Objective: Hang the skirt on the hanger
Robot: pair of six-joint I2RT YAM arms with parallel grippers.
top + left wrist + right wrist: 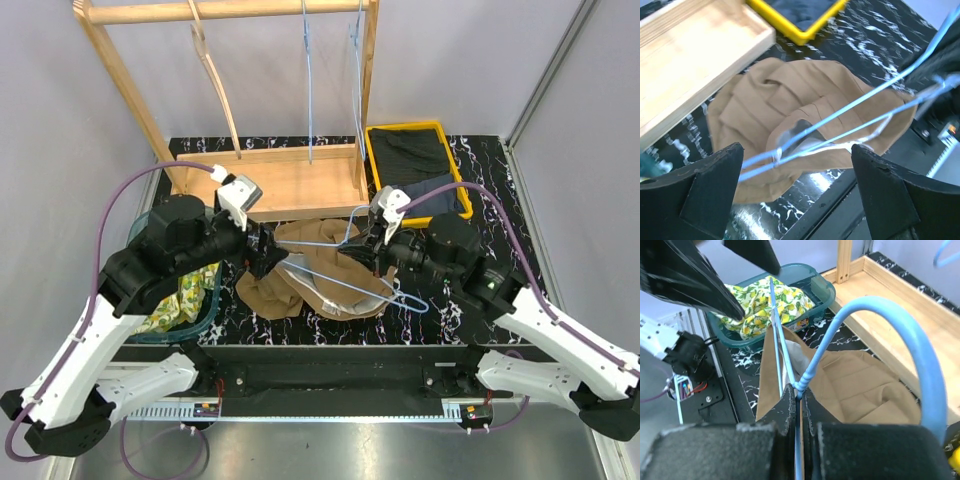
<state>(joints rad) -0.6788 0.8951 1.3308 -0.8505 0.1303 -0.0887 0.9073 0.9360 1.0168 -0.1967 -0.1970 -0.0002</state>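
Fingers of left end effector (pixel 795 150) spread wide, empty | right end effector (pixel 799 392) clamped on thin blue wire hanger (pixel 920 360) below its curved hook | skirt (pixel 765 100): tan, pleated, crumpled on black marbled tabletop (pixel 875 45), hanger wires crossing it | beyond: pale wooden rack (pixel 290 185), yellow tray (pixel 405 126)

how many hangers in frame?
4. On the rack: one wooden hanger, two blue hangers. The fourth hanger, blue, is in the right gripper over the skirt. None looks hidden.
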